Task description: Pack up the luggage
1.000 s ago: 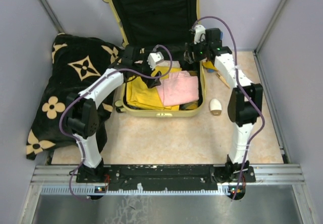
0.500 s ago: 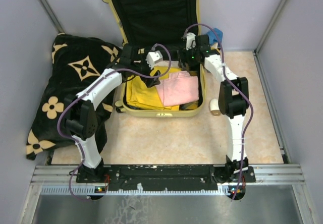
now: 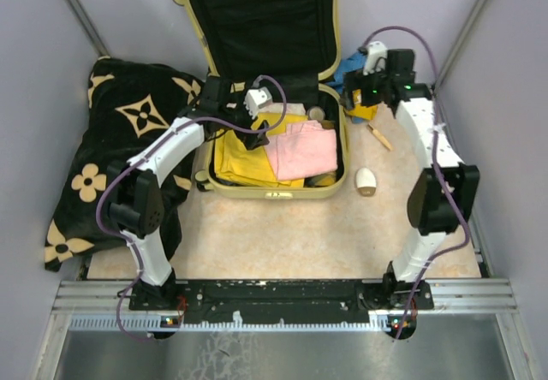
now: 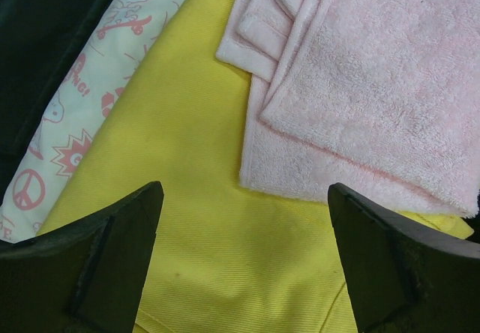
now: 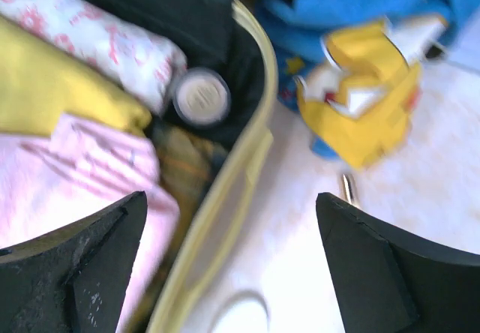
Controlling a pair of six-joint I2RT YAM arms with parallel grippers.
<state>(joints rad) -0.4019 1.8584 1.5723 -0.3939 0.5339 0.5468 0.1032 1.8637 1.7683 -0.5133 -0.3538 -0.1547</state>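
The luggage (image 3: 274,193) lies open on the floor with its lid leaning up against the back wall. Inside it are a yellow garment (image 4: 187,220), a folded pink towel (image 4: 375,85), a white printed cloth (image 4: 82,100) and a small round jar (image 5: 200,97) in the back right corner. My left gripper (image 4: 244,190) hangs open just above the yellow garment, with nothing between its fingers; in the top view the left gripper (image 3: 257,129) is over the case's left half. My right gripper (image 3: 358,97) is open and empty, hovering over the case's right rim (image 5: 225,220) and the floor beside it.
A yellow-and-white item (image 5: 367,108) on blue cloth (image 5: 360,3) lies on the floor right of the case. A white oval object (image 3: 366,180) and a wooden stick (image 3: 379,136) lie nearer. A black flowered blanket (image 3: 120,149) is piled at the left wall.
My right gripper has opened wide and swung right, from over the case's back right corner to its right rim. The round jar now shows in that corner. The left arm has barely moved.
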